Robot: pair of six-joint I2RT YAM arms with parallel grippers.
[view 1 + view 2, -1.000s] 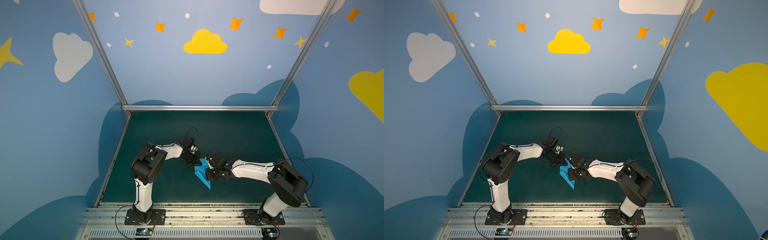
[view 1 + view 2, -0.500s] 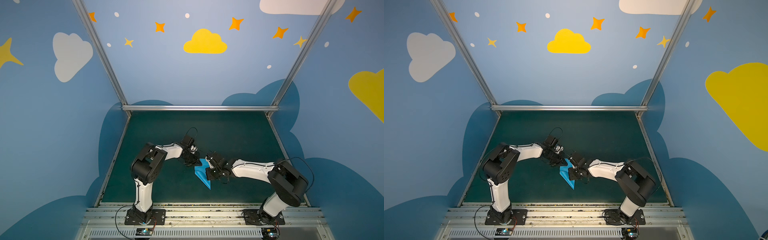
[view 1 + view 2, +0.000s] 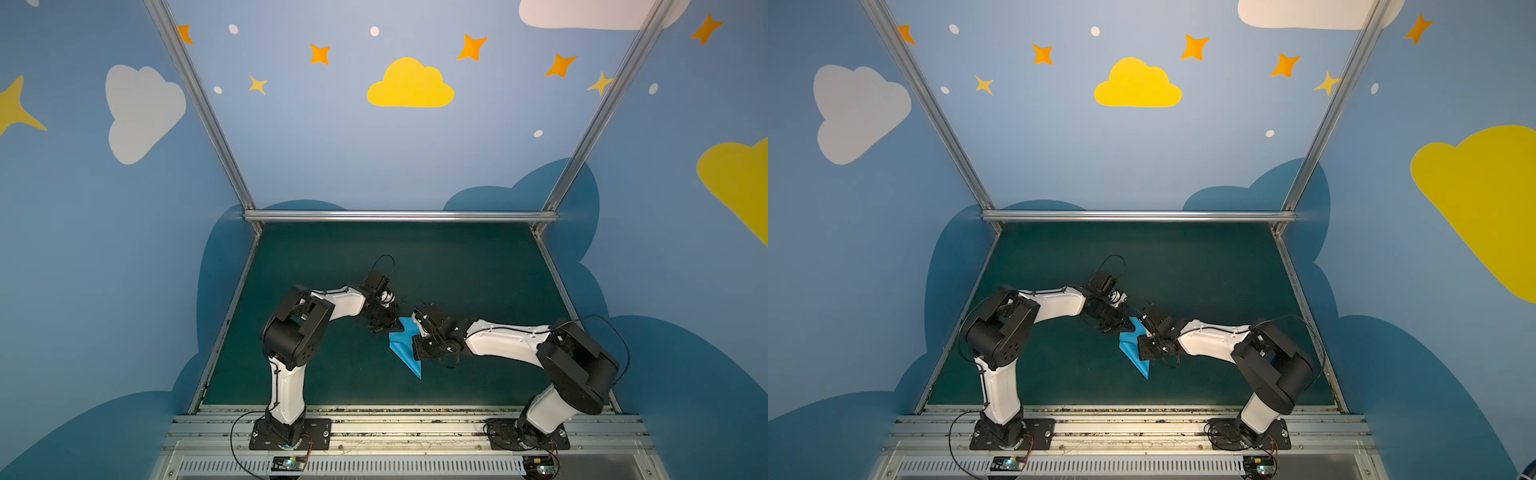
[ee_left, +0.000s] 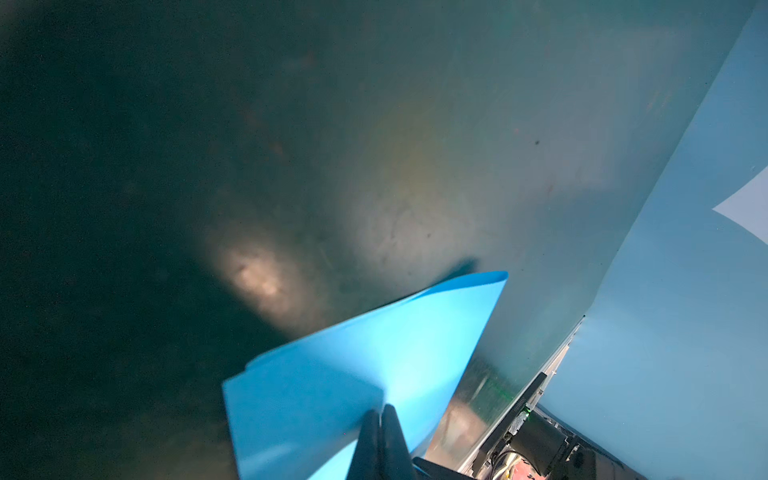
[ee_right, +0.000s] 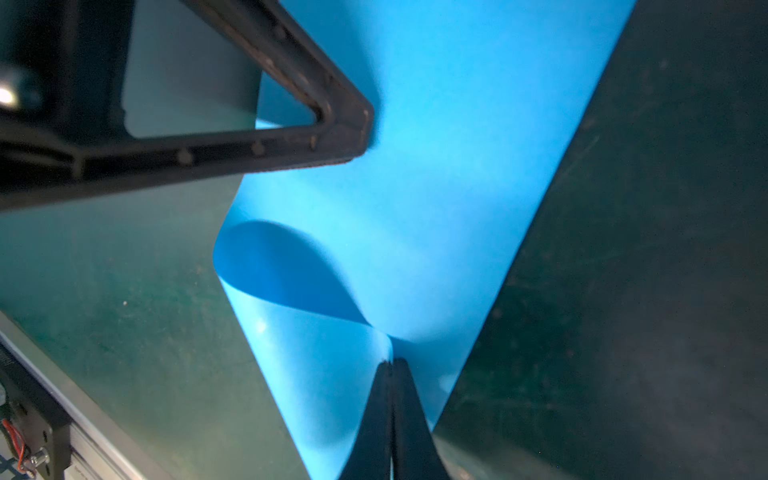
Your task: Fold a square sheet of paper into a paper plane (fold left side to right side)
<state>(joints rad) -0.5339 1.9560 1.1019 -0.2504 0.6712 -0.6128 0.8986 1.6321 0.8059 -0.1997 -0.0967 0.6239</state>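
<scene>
The sky-blue sheet of paper [image 3: 405, 349] [image 3: 1133, 351] lies mid-mat in both top views, folded into a slim dart, the paper plane, with its sharp nose toward the front edge. My left gripper [image 3: 392, 326] [image 3: 1119, 326] sits at its far left corner. In the left wrist view its jaws [image 4: 382, 409] are shut and press on the paper's [image 4: 374, 345] face. My right gripper [image 3: 415, 353] [image 3: 1142, 351] is at the paper's right side. In the right wrist view it [image 5: 390, 361] is shut on a flap that curls up off the paper [image 5: 457, 166]. The left gripper's fingers [image 5: 291, 137] press nearby.
The dark green mat [image 3: 457, 270] is bounded by a metal frame bar [image 3: 399, 216] at the back and slotted rails [image 3: 395, 428] at the front. Blue painted walls close in both sides. The two arm bases stand on the front rail.
</scene>
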